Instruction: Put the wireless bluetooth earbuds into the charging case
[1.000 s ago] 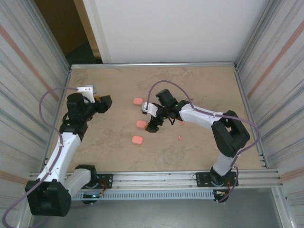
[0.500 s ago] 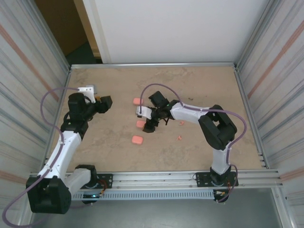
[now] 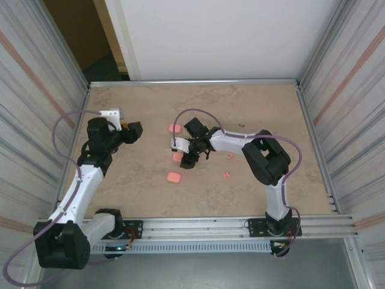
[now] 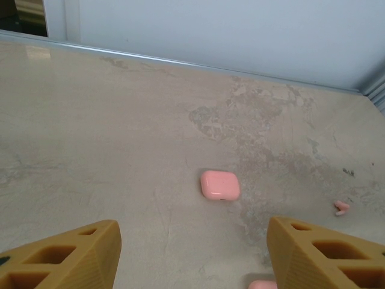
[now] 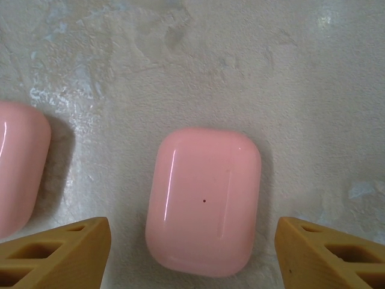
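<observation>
1. Three pink cases lie closed on the table (image 3: 271,108), in a loose line from far to near: the far case (image 3: 175,127), the middle case (image 5: 204,208) and the near case (image 3: 174,177); every lid is down, so what they hold cannot be told.
2. Two earbuds lie loose on the bare tabletop to the right of the cases, apart from all three; one earbud (image 3: 230,155) is close beside the right arm's wrist; the other earbud (image 3: 227,175) lies nearer the bases.
3. Reaching from its near-right base leftward to mid-table, the right arm has its wrist bent down; the right gripper (image 3: 187,158) points down at a slant over the middle case; its fingers (image 5: 60,250) stand on either side of that case with a gap on each side, jaws apart and grasping nothing.
4. Rising along the table's left side, the left arm holds the left gripper (image 3: 133,129) above the surface, aimed toward the centre; its fingers (image 4: 66,259) are spread, released, with only tabletop between them.
</observation>
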Tool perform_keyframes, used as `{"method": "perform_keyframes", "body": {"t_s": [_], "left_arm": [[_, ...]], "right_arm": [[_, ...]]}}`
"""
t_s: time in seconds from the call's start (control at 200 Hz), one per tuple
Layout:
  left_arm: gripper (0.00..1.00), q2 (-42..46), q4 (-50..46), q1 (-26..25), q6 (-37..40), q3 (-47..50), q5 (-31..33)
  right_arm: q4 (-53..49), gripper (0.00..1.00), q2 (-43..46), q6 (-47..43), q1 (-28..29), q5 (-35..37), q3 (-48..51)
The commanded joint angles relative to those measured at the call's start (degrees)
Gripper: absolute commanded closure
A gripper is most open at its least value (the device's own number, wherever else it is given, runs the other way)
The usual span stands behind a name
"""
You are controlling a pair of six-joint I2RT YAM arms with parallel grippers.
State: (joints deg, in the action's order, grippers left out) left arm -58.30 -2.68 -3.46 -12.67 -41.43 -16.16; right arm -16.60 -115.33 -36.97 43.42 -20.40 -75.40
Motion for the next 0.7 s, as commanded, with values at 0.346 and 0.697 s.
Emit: {"method": "perform_keyframes", "body": {"t_s": [0.346, 0.697], "left_arm": [[0.35, -0.58, 2.06, 0.30, 0.92, -0.86, 0.13], [0.35, -0.43, 1.93, 0.32, 0.45, -1.28, -1.62]], "right_arm": [[-1.20, 0.40, -2.91, -1.24, 0.75, 1.85, -1.93], [2.39, 0.58, -1.21, 0.45, 0.19, 2.20, 0.01]]}}
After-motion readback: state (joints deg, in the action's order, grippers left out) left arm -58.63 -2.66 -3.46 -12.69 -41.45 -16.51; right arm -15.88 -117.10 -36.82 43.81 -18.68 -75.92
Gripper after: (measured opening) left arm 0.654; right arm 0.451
